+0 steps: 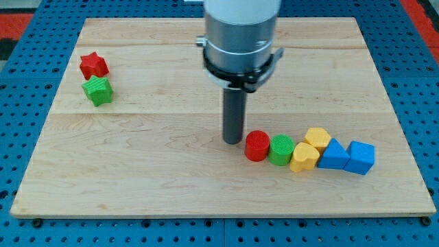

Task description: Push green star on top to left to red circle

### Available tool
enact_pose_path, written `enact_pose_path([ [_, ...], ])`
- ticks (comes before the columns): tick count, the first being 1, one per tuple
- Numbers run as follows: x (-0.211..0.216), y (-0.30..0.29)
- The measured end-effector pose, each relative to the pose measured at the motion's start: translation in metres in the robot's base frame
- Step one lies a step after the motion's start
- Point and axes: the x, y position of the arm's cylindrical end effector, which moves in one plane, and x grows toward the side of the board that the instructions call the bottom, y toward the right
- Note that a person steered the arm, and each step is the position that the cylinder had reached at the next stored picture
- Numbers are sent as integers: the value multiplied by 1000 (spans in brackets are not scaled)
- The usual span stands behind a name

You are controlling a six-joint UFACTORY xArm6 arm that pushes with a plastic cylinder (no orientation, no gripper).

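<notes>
The green star (99, 90) sits near the board's left edge, touching the red star (93, 66) just above it. The red circle (258, 145) stands right of the board's middle, at the left end of a row of blocks. My tip (232, 140) rests on the board just left of the red circle, very close to it, far right of the green star.
Right of the red circle runs a touching row: a green circle (281, 150), two yellow blocks (304, 157) (317, 138), a blue triangle (333, 155) and a blue cube (361, 158). The wooden board (151, 185) lies on a blue pegboard.
</notes>
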Motion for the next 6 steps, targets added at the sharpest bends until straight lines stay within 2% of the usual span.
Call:
enact_pose_path([
  [2,-28,-82],
  [4,-36,-176],
  [5,-36,-206],
  [6,-36,-208],
])
